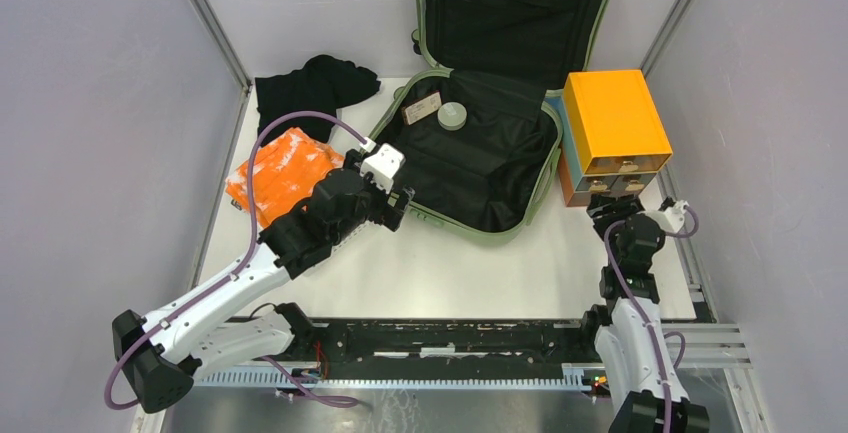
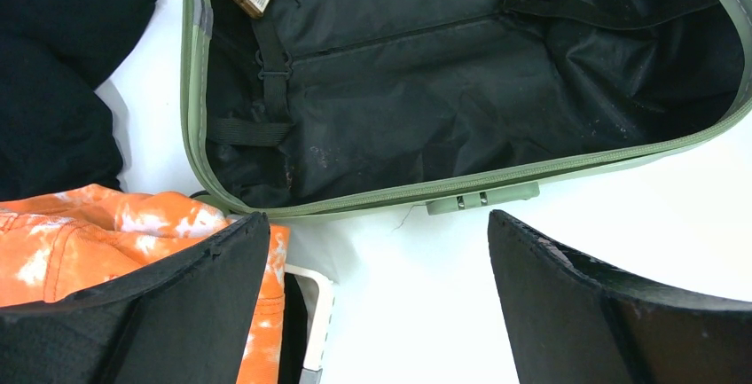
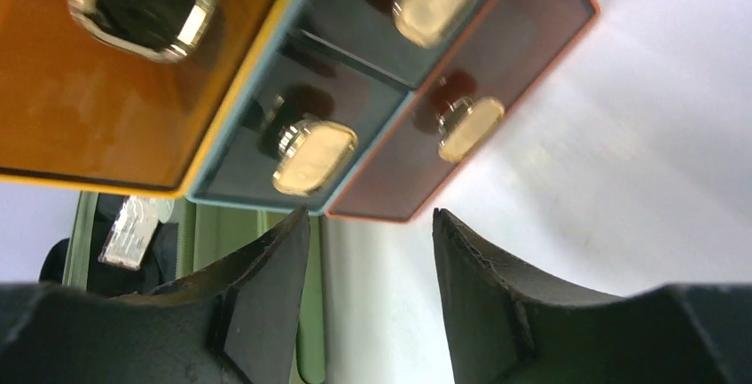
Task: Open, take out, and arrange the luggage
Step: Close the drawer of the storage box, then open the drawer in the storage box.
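Observation:
The sage-green luggage (image 1: 490,168) lies open at the back centre, its lid propped upright against the back wall. Its black lining (image 2: 461,91) holds a brown packet (image 1: 422,108) and a round grey jar (image 1: 452,115). My left gripper (image 1: 400,203) hovers just in front of the case's front-left rim. In the left wrist view, the left gripper (image 2: 377,220) is open wide over bare table with nothing in it. My right gripper (image 1: 612,209) sits in front of the orange drawer box (image 1: 612,118). The right gripper (image 3: 371,214) is open and empty, just below the box's gold knobs (image 3: 312,155).
An orange tie-dye cloth (image 1: 285,173) lies left of the case, partly under my left finger (image 2: 177,304). A black garment (image 1: 315,88) lies behind it. The drawer box stands against the case's right side. Grey walls close in both sides; a rail runs along the near edge.

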Robot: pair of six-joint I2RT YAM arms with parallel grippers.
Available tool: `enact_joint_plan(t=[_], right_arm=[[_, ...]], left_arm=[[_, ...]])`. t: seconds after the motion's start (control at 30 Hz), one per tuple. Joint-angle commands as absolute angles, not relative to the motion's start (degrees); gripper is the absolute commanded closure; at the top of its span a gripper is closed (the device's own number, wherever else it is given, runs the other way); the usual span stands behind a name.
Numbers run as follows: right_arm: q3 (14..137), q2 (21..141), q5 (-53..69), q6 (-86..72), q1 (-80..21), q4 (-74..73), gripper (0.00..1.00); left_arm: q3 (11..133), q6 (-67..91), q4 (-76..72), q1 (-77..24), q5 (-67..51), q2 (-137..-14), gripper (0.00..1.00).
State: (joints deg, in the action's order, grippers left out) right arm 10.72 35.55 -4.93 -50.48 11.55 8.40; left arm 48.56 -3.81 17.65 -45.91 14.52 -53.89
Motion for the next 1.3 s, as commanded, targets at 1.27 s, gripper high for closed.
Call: enact_joint_plan(t=[1.27], right_arm=[[0.3,55.1,8.5,-70.8,20.5,54.0,0.44]], left_arm=[[48.9,-6.1,16.3,-45.6,15.1,-54.9,0.03]])
